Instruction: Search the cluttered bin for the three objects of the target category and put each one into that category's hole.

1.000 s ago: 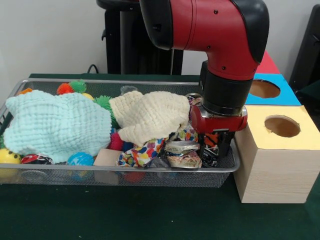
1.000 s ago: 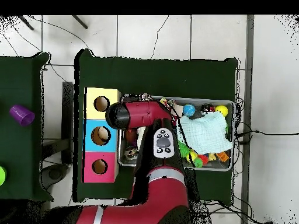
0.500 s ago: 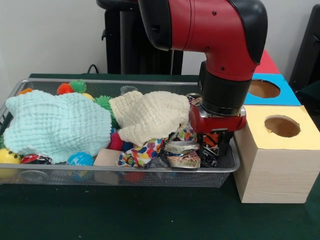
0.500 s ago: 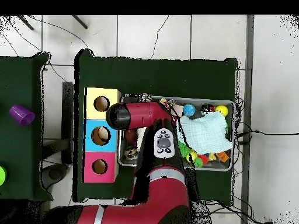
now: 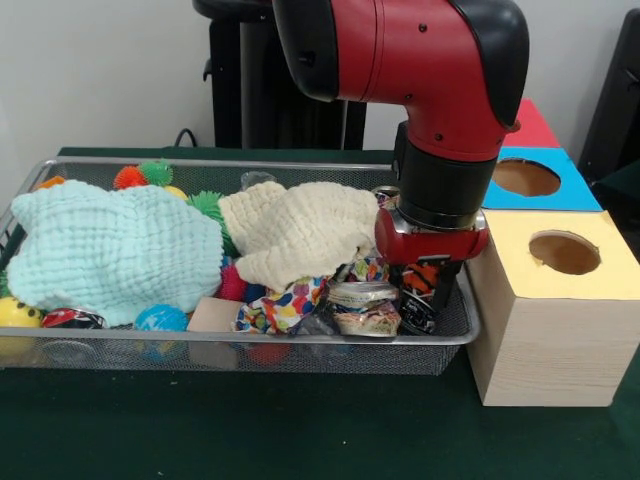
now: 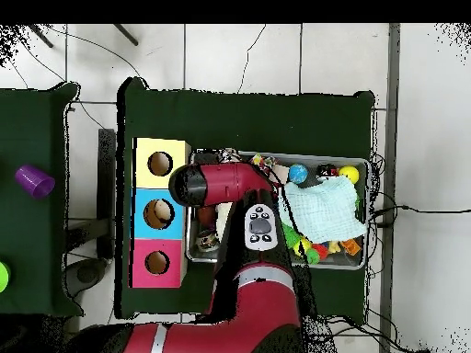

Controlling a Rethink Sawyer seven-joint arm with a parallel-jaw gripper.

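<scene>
Front view is showing me the arm [image 5: 420,90] reaching down into the right end of the wire bin [image 5: 455,335], and against the frame from a second ago it is sitting slightly further left and no higher. The pincer [image 5: 428,288] is hanging in the clutter just beside the yellow-topped box [image 5: 550,310] at the right of the frame. I cannot tell how far its jaws are standing apart, because the red wrist and the litter are hiding them; something orange and black is lying right against it, but I cannot tell whether it has hold of that. A crushed can [image 5: 363,305] is lying just left of the pincer, as before. The cream cloth [image 5: 300,235] and the pale green cloth [image 5: 110,250] are staying spread over the middle and left of the bin. In the overhead view the yellow, blue and pink holes [image 6: 158,213] are lining up at the left of the bin, with the arm covering the pincer.
</scene>
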